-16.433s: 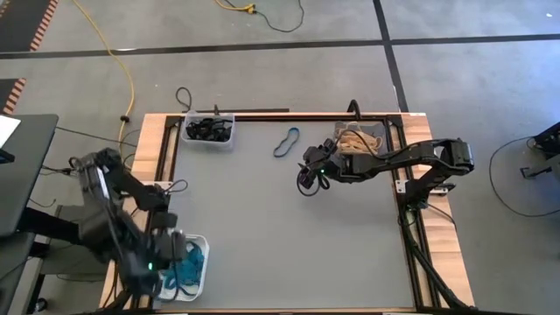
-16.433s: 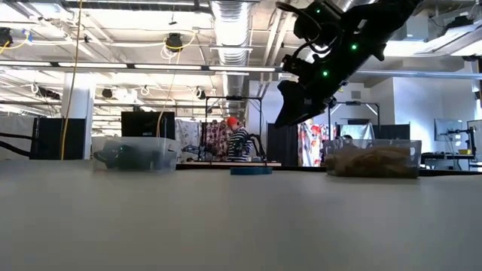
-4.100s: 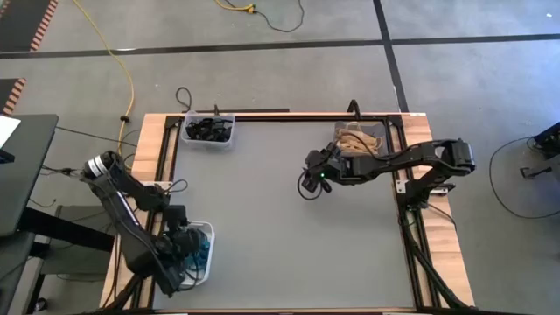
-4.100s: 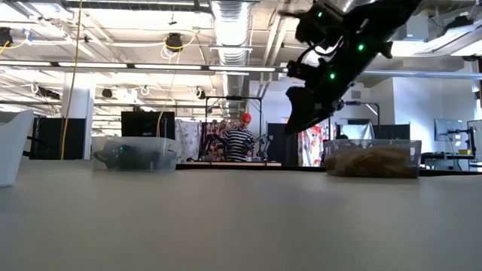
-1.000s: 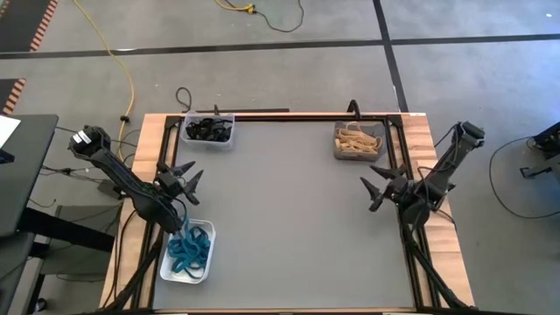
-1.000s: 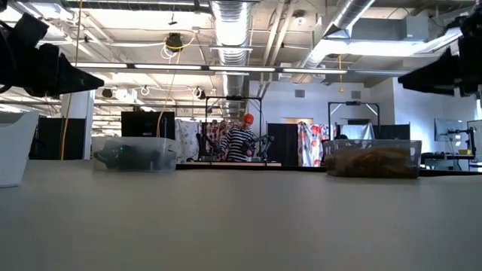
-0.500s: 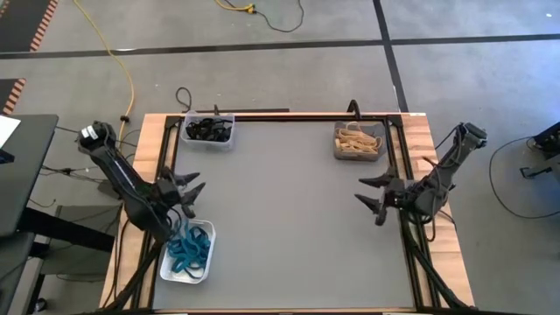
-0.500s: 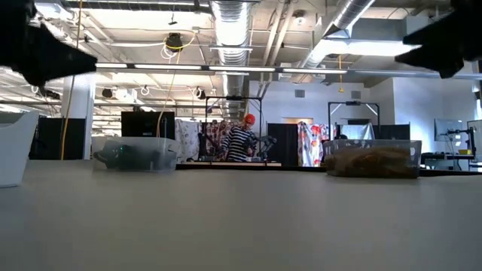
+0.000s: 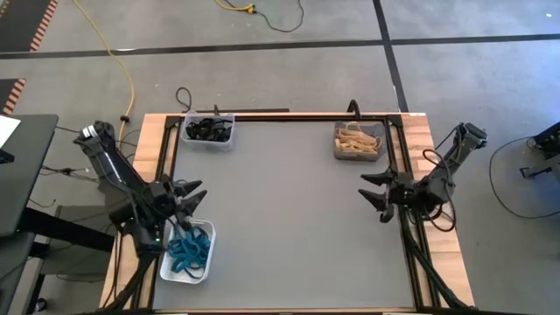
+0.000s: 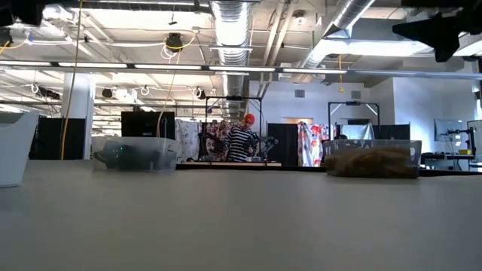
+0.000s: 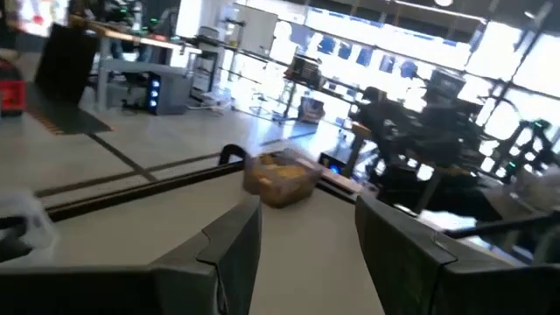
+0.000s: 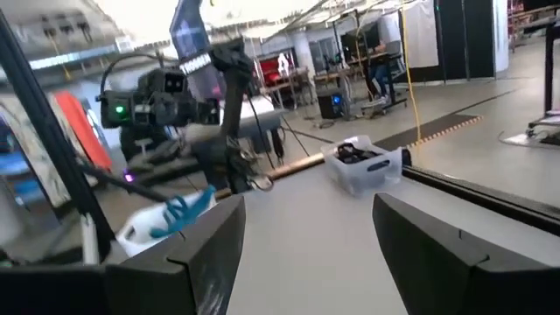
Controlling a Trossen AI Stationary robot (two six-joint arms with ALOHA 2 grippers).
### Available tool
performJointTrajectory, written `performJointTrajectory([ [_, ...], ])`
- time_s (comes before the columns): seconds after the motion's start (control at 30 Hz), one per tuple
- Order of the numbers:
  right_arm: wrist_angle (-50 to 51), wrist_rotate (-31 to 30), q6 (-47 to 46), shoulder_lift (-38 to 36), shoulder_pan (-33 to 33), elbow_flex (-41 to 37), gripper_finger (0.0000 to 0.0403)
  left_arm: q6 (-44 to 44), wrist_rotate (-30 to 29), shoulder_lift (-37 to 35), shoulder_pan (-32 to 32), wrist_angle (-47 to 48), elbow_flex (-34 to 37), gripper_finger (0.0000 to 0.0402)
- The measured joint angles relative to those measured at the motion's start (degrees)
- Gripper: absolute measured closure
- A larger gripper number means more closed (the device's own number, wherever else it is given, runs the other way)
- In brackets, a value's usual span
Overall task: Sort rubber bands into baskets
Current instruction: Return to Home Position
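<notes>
Teal bands all binned, arms drawn back to the sides.
No loose band is left on the table: the last teal one has gone into the white basket, with black bands in the clear basket and tan bands in the grey basket. The left gripper has lifted clear of the white basket and the right gripper has retreated to the table's right edge. Both jaws are partly open and empty, so sorting looks finished.

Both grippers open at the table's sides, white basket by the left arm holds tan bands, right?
No: the high view shows teal-blue rubber bands in the white basket, not tan. Left gripper and right gripper are open at the sides.
</notes>
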State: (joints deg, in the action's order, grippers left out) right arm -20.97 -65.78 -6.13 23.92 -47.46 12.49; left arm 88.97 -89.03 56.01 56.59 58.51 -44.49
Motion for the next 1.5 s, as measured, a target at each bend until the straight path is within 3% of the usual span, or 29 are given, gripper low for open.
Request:
performJointTrajectory([
  [0.2, -6.0, 3.0, 0.9, 0.0, 0.0, 0.0, 0.0121, -18.6, 0.8, 1.1, 1.9, -9.1, -5.6, 0.0225],
  [0.33, -8.5, 11.6, 4.2, 0.0, 0.0, 0.1, 0.0121, -31.5, 3.2, 3.0, 2.1, -10.6, -8.9, 0.0225],
  [0.47, -8.9, 20.1, 7.5, 0.0, 0.0, 0.1, 0.0121, -50.2, 9.8, 5.0, 2.1, -17.8, -9.8, 0.0225],
  [0.57, -10.6, 20.8, 10.0, 0.0, 0.0, 0.1, 0.0121, -68.3, 17.9, 6.1, 1.6, -31.6, -9.8, 0.0225],
  [0.7, -14.1, 20.9, 13.6, 0.0, 0.0, 0.1, 0.0121, -93.6, 35.4, 8.3, 0.2, -54.1, -9.8, 0.0225],
  [0.77, -15.3, 20.9, 15.0, 0.0, -0.1, 0.1, 0.0121, -102.3, 42.4, 9.1, -0.3, -62.5, -9.9, 0.0225],
  [0.83, -15.4, 20.9, 15.4, 0.0, -0.1, 0.1, 0.0121, -107.8, 45.0, 9.6, -1.1, -66.4, -9.9, 0.0225],
  [0.93, -15.3, 20.9, 17.1, 0.4, -0.1, 0.1, 0.0121, -110.8, 45.6, 9.4, -3.1, -66.8, -9.8, 0.0225],
  [1.17, -15.8, 20.9, 31.3, 0.3, -4.7, 0.1, 0.0121, -107.7, 57.1, 5.0, -10.7, -67.2, -2.7, 0.0225],
  [1.37, -15.0, 15.3, 34.1, 0.3, -8.1, 0.1, 0.0121, -106.2, 61.9, -2.8, -16.6, -79.8, 11.6, 0.0225],
  [1.5, -15.6, 13.1, 34.2, -0.4, -8.3, -1.7, 0.0121, -105.6, 62.1, -10.1, -19.7, -91.4, 24.0, 0.0225],
])
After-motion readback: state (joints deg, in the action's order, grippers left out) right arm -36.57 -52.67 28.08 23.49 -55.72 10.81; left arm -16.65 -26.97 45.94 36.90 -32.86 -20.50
